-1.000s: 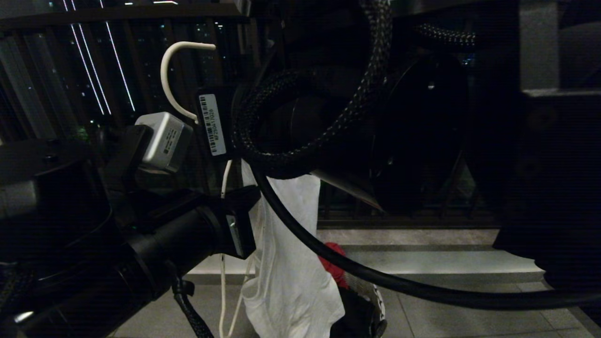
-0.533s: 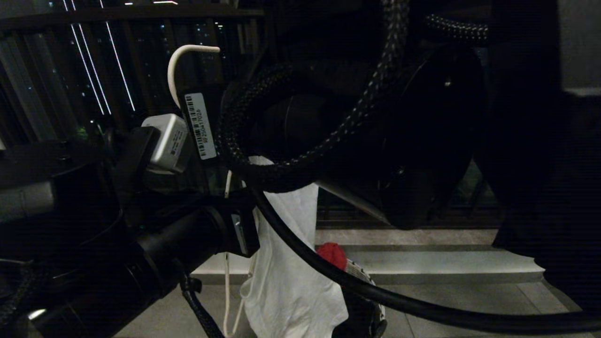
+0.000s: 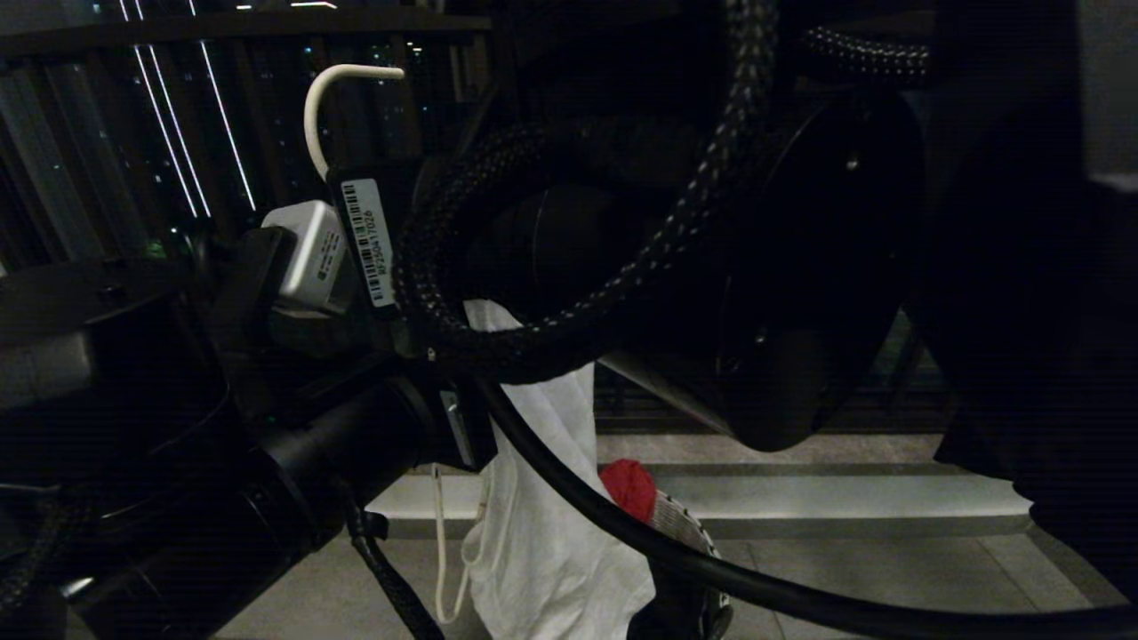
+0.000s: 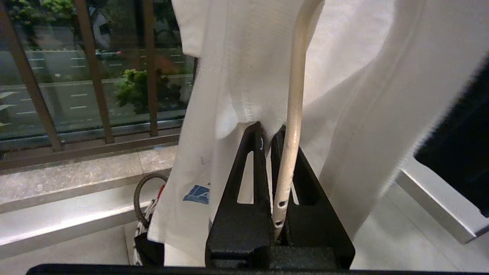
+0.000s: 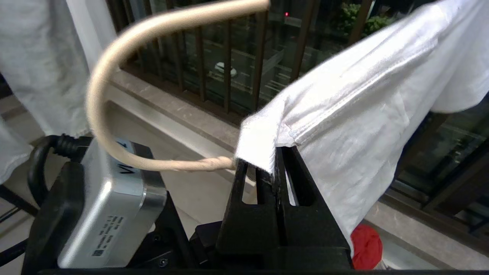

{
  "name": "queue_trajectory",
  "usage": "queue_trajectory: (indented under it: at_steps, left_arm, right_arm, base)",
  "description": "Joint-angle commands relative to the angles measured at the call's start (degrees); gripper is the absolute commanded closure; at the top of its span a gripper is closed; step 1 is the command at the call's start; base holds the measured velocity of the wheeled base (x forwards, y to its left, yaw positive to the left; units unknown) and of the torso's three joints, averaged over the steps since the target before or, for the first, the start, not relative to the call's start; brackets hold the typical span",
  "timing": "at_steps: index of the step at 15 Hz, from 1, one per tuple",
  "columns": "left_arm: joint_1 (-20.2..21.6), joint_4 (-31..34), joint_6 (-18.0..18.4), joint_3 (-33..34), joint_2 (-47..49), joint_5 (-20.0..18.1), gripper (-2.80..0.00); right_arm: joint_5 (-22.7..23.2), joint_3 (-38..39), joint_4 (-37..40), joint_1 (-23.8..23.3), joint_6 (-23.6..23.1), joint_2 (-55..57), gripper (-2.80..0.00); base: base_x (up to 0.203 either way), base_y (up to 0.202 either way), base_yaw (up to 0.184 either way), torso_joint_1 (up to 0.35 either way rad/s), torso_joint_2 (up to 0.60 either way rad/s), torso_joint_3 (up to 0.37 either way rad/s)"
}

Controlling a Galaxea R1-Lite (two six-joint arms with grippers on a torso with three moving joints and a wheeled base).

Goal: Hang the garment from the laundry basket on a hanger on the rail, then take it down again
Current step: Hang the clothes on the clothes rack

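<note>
both grippers clamped: left gripper [image 4: 269, 133] on thin white wire hanger [image 4: 294, 107], right gripper [image 5: 269, 162] on white t-shirt [image 5: 351, 126] hem. risk: hem grip looks thin, cloth could slip off hanger w/ any tug.

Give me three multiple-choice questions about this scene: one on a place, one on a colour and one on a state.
1. Where does the hanger wire sit?
A. Between the left end effector fingers
B. Flat on the ground
C. Round a window bar

2. What colour is the T-shirt graphic?
A. Red
B. Blue
C. Green

3. What state is the right end effector in?
A. Wide open, empty
B. Shut on the T-shirt's edge
C. Shut on a red ball

Answers:
1. A, the left wrist view shows the wire between the fingers.
2. B, a blue patch shows on the white cloth.
3. B, white fabric is pinched between the closed fingers.
</note>
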Motion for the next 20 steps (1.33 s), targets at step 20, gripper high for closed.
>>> queue_trajectory:
  at_steps: [20]
  left_arm:
    - [3.2,-2.4,-0.13,0.04,-0.92,-0.31,0.0]
  right_arm:
    - [-2.36,5.45,-0.09,-4.99,0.41,-7.13,-2.8]
  base:
    - [0.0,0.0,0.0,0.0,0.0,0.0]
